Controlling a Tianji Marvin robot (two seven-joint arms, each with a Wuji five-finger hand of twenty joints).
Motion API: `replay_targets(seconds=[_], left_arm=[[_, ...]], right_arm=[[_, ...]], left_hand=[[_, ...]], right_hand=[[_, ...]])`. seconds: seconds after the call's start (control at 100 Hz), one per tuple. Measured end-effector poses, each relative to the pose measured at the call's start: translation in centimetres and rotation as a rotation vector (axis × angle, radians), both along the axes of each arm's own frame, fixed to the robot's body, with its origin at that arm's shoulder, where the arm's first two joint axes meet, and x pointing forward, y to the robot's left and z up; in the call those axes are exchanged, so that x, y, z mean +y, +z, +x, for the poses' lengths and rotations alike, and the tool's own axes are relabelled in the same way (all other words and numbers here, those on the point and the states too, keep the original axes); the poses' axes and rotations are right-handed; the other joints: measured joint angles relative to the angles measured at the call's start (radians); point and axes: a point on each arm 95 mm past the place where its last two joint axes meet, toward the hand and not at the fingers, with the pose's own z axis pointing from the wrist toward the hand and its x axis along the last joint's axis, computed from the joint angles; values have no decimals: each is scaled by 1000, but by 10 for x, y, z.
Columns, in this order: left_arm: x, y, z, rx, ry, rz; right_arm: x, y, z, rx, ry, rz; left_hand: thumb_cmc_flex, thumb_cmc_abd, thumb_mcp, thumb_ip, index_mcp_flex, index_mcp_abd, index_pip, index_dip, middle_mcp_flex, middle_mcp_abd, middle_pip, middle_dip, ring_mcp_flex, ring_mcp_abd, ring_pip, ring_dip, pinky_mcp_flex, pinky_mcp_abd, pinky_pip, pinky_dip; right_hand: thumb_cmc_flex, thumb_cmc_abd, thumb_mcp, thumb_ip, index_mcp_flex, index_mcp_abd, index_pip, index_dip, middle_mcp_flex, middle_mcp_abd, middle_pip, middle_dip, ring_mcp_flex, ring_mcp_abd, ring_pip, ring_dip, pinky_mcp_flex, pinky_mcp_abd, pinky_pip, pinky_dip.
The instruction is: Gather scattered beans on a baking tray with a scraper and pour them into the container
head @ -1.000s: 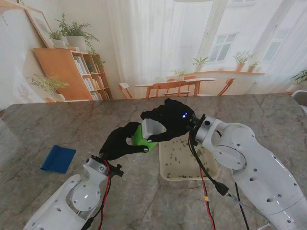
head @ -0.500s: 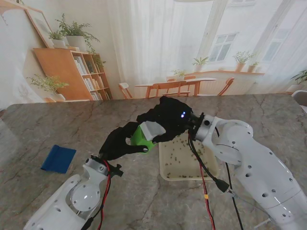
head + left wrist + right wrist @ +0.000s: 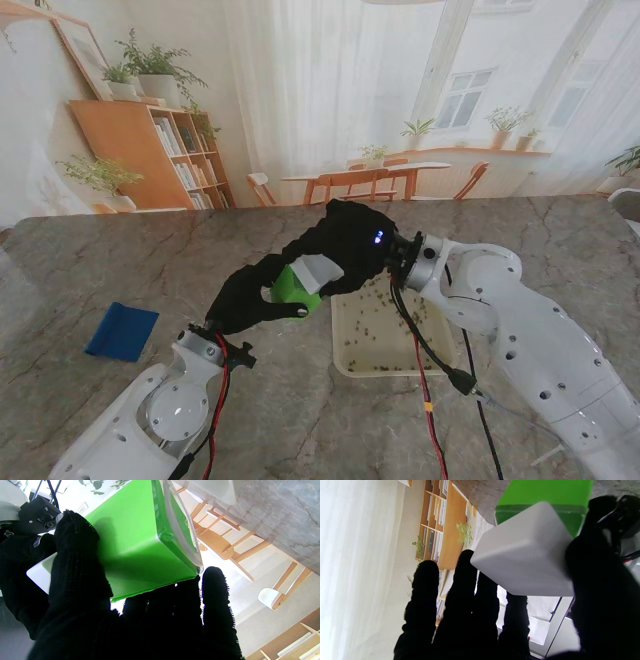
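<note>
Stand view, container btwn both hands, raised

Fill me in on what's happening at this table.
Both gloved hands are raised over the marble table. The left hand holds a green container, and the right hand grips its white lid. The baking tray, beans scattered across it, sits under the right arm. The blue scraper lies untouched on the far left.

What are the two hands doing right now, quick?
Left hand: fingers closed on the green container.
Right hand: fingers closed on the container's white lid.
</note>
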Motion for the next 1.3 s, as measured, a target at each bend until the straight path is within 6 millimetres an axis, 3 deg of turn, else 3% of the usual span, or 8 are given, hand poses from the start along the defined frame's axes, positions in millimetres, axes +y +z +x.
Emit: replay_targets(seconds=[0.25,0.55,0.61,0.78,0.91,1.03,1.13,1.3], left_arm=[[0,1,0,0,-1,0],[-1,2,0,-2,-3,-1],[-1,2,0,-2,-3,-1],[-1,1,0,-1,-3,-1],[-1,1,0,0,-3,0],[-1,1,0,1,-3,0],[-1,1,0,2,-3,1],[-1,1,0,3,-3,2]], right_arm=[[-2,-1,2,11,28,34],[-5,-1,2,9,32,32],[-6,-1,2,22,32,22],[-9,-3,1,72,34,-21],[-11,0,-1,76,41,-61],[-13,3,-3,119,46,-61],[-15,7,-4,141,48,-5],[-15,7,-3,195,-119,97]], left_hand=[[0,0,0,0,0,0,0,0,0,-2,0,0,0,0,0,0,0,0,0,0],[0,0,0,0,0,0,0,0,0,-2,0,0,0,0,0,0,0,0,0,0],[0,0,0,0,0,0,0,0,0,-2,0,0,0,0,0,0,0,0,0,0],[0,0,0,0,0,0,0,1,6,-5,0,-2,6,0,0,0,0,0,0,0],[0,0,0,0,0,0,0,1,6,-6,0,-2,6,0,0,0,0,0,0,0],[0,0,0,0,0,0,0,1,6,-6,0,-2,6,0,0,0,0,0,-1,0],[0,0,0,0,0,0,0,1,6,-6,0,-2,6,0,0,0,0,0,-1,0],[0,0,0,0,0,0,0,1,6,-6,0,-2,6,0,0,0,0,0,-1,0]], right_hand=[[0,-16,-1,-11,2,-188,147,-76,20,0,0,-13,27,0,-7,2,35,-18,3,-24],[0,-13,-1,-11,0,-221,183,-117,16,0,0,-23,26,0,-12,2,10,-15,-3,-24],[2,39,39,-10,-25,-162,102,-88,-58,16,7,-23,-44,4,-10,-15,-46,14,-29,-24],[-62,152,188,138,-94,23,-177,-17,-295,43,42,-131,-262,57,4,-86,-263,67,-71,-46],[-140,237,204,192,-166,139,-389,28,-469,170,-25,-156,-448,173,-9,-112,-408,97,-72,-51],[-240,383,33,193,-235,245,-503,67,-583,269,-72,-167,-569,248,-17,-125,-505,124,-79,-72],[-242,567,-196,214,-260,286,-533,86,-605,293,-85,-175,-585,262,-24,-126,-526,136,-82,-78],[-220,777,-392,233,-221,297,-529,86,-529,295,-99,-175,-427,254,61,17,-373,167,-95,181]])
